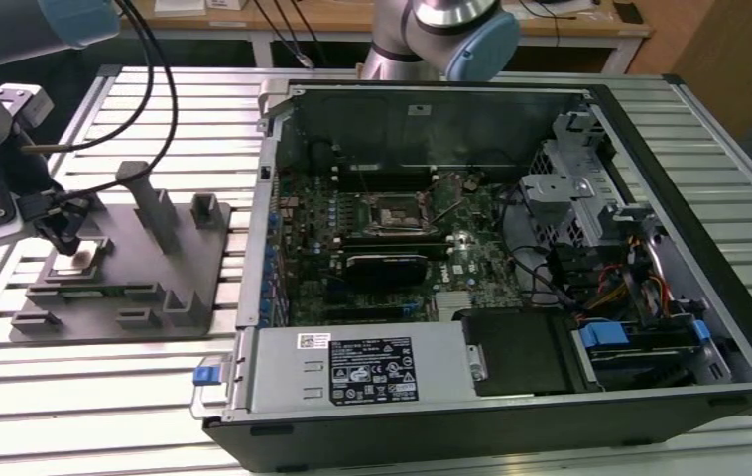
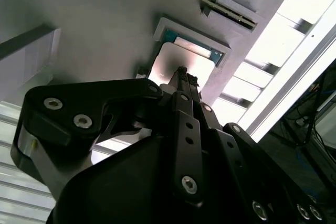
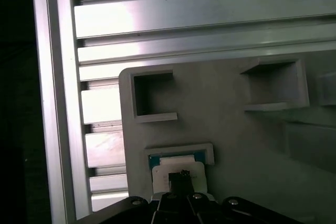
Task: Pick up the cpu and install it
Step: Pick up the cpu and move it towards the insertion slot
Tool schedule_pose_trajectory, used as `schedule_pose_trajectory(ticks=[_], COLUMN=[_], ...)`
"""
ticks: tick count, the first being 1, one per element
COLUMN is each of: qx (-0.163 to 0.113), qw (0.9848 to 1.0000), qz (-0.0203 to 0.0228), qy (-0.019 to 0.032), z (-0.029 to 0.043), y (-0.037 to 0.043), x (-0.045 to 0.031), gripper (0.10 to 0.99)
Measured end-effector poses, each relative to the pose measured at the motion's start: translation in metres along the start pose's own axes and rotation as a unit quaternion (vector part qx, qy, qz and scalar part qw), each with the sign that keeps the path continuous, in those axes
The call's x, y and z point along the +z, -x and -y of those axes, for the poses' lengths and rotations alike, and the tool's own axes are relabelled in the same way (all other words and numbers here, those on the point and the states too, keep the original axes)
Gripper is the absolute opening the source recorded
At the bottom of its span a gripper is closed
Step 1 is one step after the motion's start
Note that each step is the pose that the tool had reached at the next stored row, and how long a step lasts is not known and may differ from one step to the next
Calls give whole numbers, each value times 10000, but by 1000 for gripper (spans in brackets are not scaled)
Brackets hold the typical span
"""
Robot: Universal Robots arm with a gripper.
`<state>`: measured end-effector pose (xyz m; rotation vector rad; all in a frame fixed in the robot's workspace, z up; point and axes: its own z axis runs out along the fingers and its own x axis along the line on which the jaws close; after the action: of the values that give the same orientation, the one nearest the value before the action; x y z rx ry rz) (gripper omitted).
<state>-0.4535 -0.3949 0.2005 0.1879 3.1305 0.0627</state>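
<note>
The pincer (image 1: 63, 241) is hanging over the grey fixture (image 1: 138, 309) that is lying on the slatted metal bench (image 1: 85, 402), toward the exterior view's left. Its fingers are sitting drawn together, narrow, with nothing clamped between them. In both wrist views the tip (image 2: 182, 72) (image 3: 181, 176) is standing over the middle of the cpu (image 2: 167, 60) (image 3: 159, 174). Whether it is touching the silvery top plate cannot be told.

The cpu (image 1: 81, 261) is lying flat in a shallow framed recess (image 3: 179, 148) of the fixture, close to the fixture's edge beside the bare bench slats (image 3: 157, 30). A thin blue-green strip is showing along one side of it.

Well apart, toward the exterior view's right, an open computer case (image 1: 641, 149) is lying on its side on the bench. The black motherboard socket (image 1: 396, 213) inside it is sitting with its metal frame around it.
</note>
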Motion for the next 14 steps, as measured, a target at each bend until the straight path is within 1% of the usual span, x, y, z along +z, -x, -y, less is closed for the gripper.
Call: schedule_pose_trajectory(ticks=[5,14], qx=[1,1], qw=[10000,10000], qz=[-6,-7], qy=[0,0], z=[31,32], y=[5,5], x=[25,31], gripper=[106,114])
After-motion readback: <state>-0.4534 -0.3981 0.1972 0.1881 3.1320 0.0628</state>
